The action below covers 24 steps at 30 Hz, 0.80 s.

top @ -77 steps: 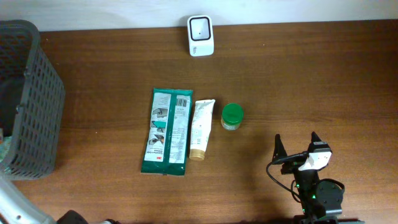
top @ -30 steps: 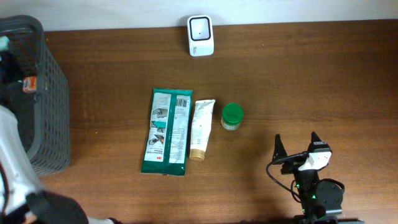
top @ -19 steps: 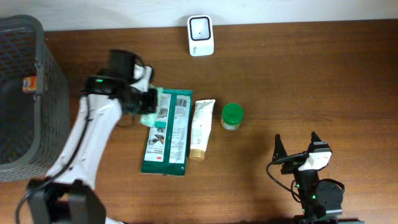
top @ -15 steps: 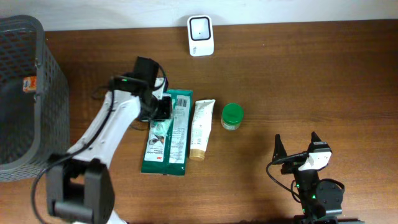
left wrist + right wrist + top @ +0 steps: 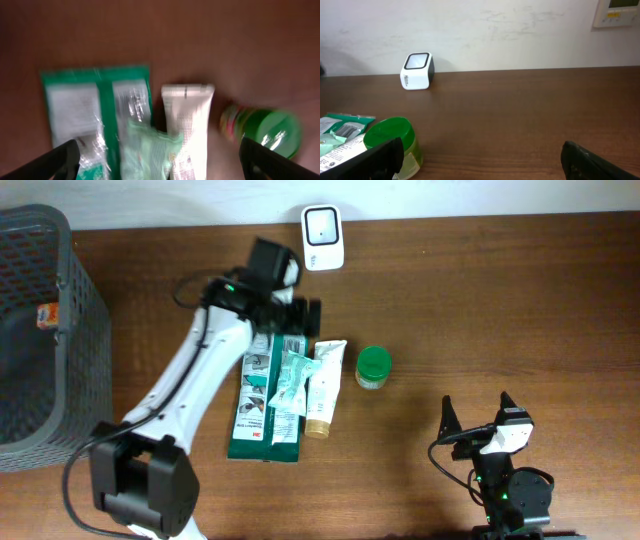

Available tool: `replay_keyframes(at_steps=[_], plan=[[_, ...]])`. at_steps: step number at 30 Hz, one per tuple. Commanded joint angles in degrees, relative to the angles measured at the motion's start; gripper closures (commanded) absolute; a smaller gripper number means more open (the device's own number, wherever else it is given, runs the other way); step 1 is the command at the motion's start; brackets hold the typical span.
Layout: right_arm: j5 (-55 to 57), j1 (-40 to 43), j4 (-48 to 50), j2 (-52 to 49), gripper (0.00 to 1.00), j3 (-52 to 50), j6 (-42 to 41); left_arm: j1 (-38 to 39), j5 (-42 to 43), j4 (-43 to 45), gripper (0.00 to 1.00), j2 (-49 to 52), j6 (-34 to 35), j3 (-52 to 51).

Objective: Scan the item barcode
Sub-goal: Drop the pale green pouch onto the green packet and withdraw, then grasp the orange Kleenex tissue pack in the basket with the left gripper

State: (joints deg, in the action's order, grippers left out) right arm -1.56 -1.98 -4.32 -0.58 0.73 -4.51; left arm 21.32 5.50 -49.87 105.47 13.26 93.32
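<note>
left gripper (image 5: 160,157) hangs over the pack (image 5: 262,405), jaws wide apart, holding nothing. the mint sachet (image 5: 290,380), prob. the item to scan, lies loose across the pack and the tube (image 5: 322,392). its edges stand off the wood, so a pinch seems easier. the scanner (image 5: 322,237) stands near, at the far edge, w/ bare table (image 5: 500,300) between. right gripper (image 5: 476,412) rests open at the near right, well apart. the basket (image 5: 60,330) blocks the left edge.

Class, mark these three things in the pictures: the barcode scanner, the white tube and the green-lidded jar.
barcode scanner (image 5: 322,238): overhead view, middle of its top face.
white tube (image 5: 323,385): overhead view, middle of its body.
green-lidded jar (image 5: 373,363): overhead view, on the green lid.
</note>
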Motion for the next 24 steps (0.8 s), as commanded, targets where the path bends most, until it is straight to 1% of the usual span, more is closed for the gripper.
replay_keyframes(at_steps=[1, 2, 4, 5, 6, 7, 8, 9, 10, 11, 14, 16, 18, 21, 24], plan=[[0.26, -0.26, -0.11, 0.33, 0.02, -0.42, -0.26, -6.38, -0.83, -7.69, 0.01, -1.25, -9.77, 18.34], [0.26, -0.26, -0.11, 0.33, 0.02, -0.42, -0.26, -9.68, -0.87, -10.75, 0.01, -1.25, -9.97, 24.55], [0.26, -0.26, -0.11, 0.33, 0.02, -0.42, -0.26, -18.64, -0.85, -14.75, 0.00, -1.25, -9.88, 35.52], [0.26, -0.26, -0.11, 0.33, 0.02, -0.42, -0.26, -26.12, -0.85, -15.72, 0.03, -1.25, -9.62, 41.44], [0.26, -0.26, -0.11, 0.33, 0.02, -0.42, -0.26, -29.90, -0.83, -15.76, 0.03, -1.25, -9.11, 43.47], [0.26, -0.26, -0.11, 0.33, 0.02, -0.42, -0.26, -36.06, -0.87, -15.74, 0.07, -1.25, -8.11, 45.31], [0.26, -0.26, -0.11, 0.33, 0.02, -0.42, -0.26, -40.17, -0.87, -15.72, 0.04, -1.25, -6.32, 45.48], [0.26, -0.26, -0.11, 0.33, 0.02, -0.42, -0.26, -44.72, -0.87, -15.80, 0.03, -1.03, -4.11, 45.42], [0.26, -0.26, -0.11, 0.33, 0.01, -0.42, -0.26, -49.72, -0.83, -15.82, 0.04, -0.33, -1.33, 45.07], [0.26, -0.26, -0.11, 0.33, 0.02, -0.42, -0.26, -53.07, -0.81, -15.85, 0.05, 0.72, -0.42, 44.30], [0.26, -0.26, -0.11, 0.33, 0.02, -0.42, -0.26, -57.33, -0.87, -16.92, 0.11, 4.74, -1.57, 40.68], [0.26, -0.26, -0.11, 0.33, 0.02, -0.42, -0.26, -58.16, -1.70, -16.68, 0.15, 9.94, -5.95, 35.85], [0.26, -0.26, -0.11, 0.33, 0.02, -0.42, -0.26, -58.25, -2.32, -13.99, 0.20, 14.88, -11.23, 32.74], [0.26, -0.26, -0.11, 0.33, 0.02, -0.42, -0.26, -58.25, -2.32, -10.86, 0.20, 20.52, -13.38, 32.28], [0.26, -0.26, -0.11, 0.33, 0.02, -0.42, -0.26, -58.25, -2.86, -9.07, 0.22, 23.67, -15.72, 32.28]])
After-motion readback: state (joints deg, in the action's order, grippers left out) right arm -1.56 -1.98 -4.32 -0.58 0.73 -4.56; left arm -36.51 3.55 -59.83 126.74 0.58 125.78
